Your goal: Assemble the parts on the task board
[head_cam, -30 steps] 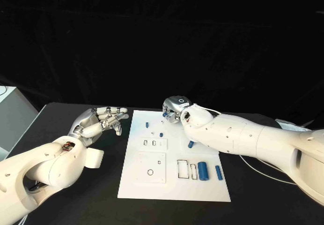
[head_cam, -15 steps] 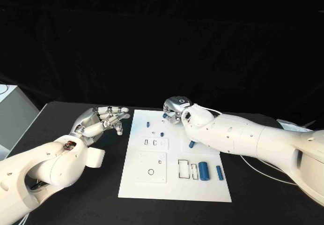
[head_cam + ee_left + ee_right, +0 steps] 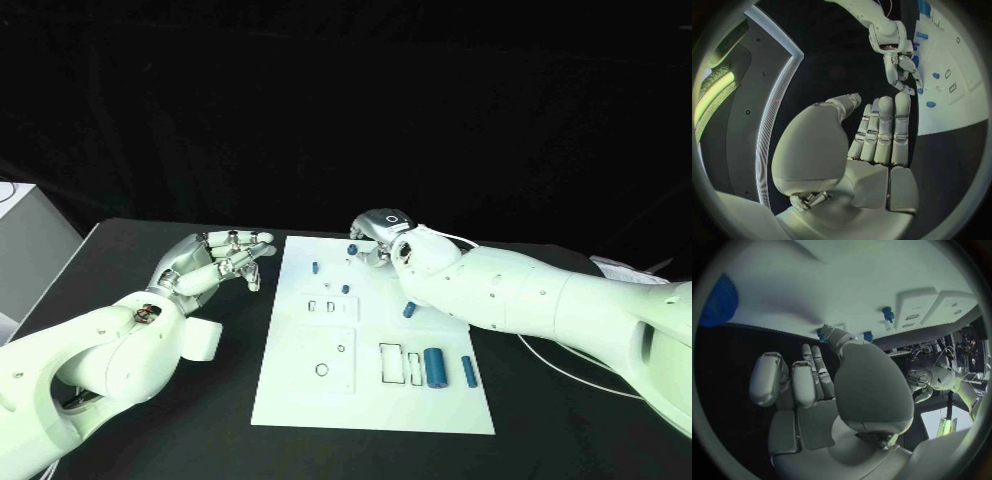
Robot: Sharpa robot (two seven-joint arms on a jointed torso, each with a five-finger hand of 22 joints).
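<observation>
Right hand [image 3: 378, 238] hovers over the task board's [image 3: 372, 405] far edge, grip empty, while left hand [image 3: 219, 257] rests empty, fingers extended.

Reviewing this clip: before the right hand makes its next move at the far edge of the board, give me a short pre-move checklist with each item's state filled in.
1. Right hand over the far edge of the white task board: ok.
2. Small blue part beside its fingers, not gripped: ok.
3. Left hand holds nothing, off the board over the black table: ok.
4. Blue cylinders near the board's right edge lying clear of both hands: ok.
5. Small blue peg at the board's far left untouched: ok.
</observation>
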